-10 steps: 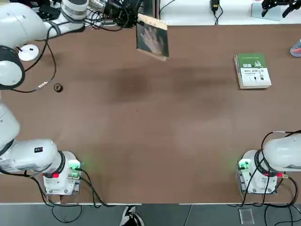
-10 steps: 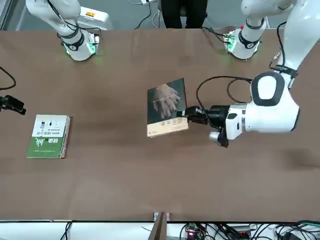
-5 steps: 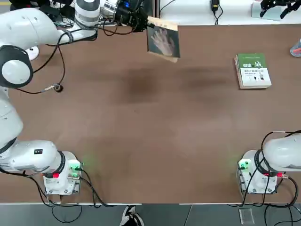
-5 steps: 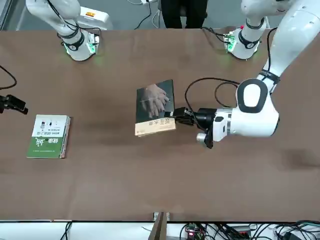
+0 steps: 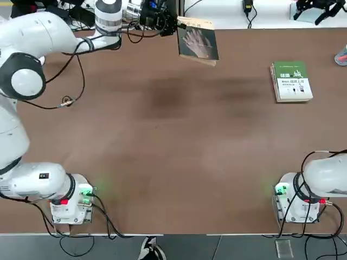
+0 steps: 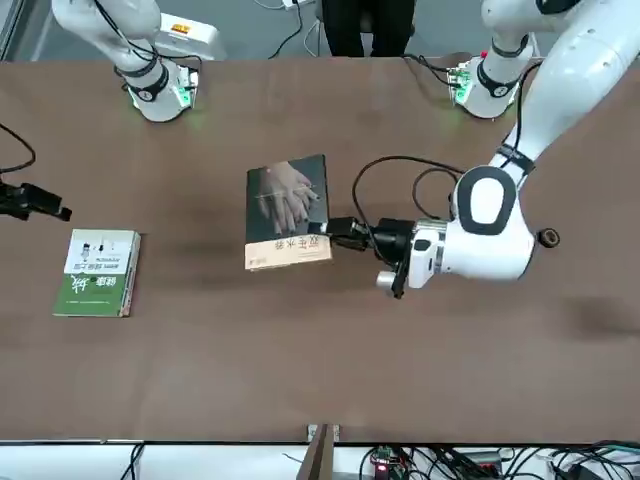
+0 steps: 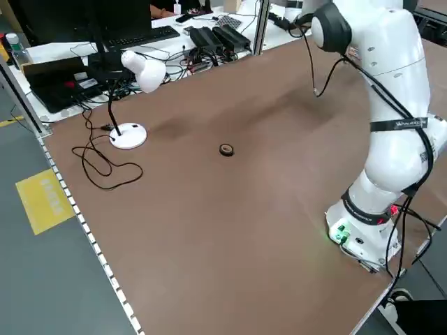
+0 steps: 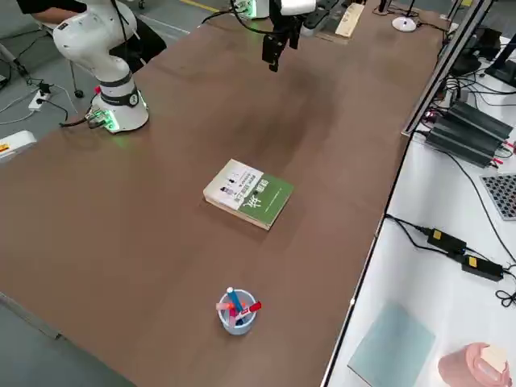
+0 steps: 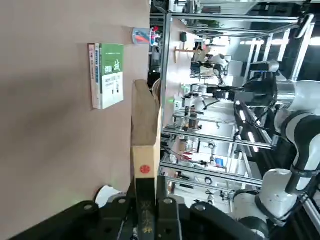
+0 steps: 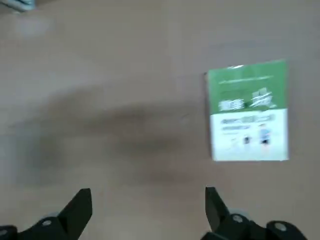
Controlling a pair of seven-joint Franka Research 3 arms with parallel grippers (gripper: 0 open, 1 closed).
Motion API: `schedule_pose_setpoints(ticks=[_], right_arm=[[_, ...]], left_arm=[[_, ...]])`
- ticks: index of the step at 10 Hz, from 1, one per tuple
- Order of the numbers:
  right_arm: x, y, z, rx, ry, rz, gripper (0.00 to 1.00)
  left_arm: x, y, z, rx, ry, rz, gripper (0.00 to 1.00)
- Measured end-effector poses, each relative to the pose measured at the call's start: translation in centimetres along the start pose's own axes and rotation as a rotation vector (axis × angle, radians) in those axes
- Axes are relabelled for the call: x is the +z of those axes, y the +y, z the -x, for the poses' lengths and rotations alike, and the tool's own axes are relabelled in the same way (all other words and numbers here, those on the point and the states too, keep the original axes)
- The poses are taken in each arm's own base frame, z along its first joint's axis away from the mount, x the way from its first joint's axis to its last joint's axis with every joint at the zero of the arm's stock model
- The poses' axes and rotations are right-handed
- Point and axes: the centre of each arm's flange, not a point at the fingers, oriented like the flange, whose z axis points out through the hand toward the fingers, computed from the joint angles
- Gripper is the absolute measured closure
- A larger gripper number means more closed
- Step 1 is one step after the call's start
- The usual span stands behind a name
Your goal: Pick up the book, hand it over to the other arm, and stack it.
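The book [image 5: 199,40], a thin paperback with a dark cover, a pale hand picture and a tan band, hangs above the table's far edge. My left gripper [image 5: 174,23] is shut on its edge and holds it out sideways. From the front, the book [image 6: 288,210] shows left of the left gripper [image 6: 335,228]. In the left wrist view the fingers [image 9: 144,197] clamp the book's dark spine [image 9: 145,120]. My right gripper [image 6: 40,203] hovers open at the far right side with nothing between its fingers [image 10: 80,205], above the table beside the other book.
A thicker green-and-white book [image 5: 291,81] lies flat at the far right. A cup of pens [image 8: 235,310] stands near the right edge. A small dark ring [image 5: 66,101] and a white desk lamp [image 7: 133,77] sit on the left side.
My left arm has carried the book rightward along the table's far edge, toward the right arm's side. Its grip is unchanged. The right gripper has stayed open.
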Motion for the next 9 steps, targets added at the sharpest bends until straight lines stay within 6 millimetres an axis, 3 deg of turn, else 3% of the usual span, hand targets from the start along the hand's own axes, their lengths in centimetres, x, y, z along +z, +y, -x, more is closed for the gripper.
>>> schedule_pose_setpoints(ticks=[4,9], right_arm=[[-0.3,0.4,-0.2,0.046,-0.064,-0.224,0.0],[-0.7,4.0,-2.5,0.08,-0.162,-0.508,0.0]], left_arm=[[2.3,-0.3,-0.4,-0.02,-0.011,0.069,0.99],[2.9,-1.2,-1.4,0.008,0.017,0.096,0.99]])
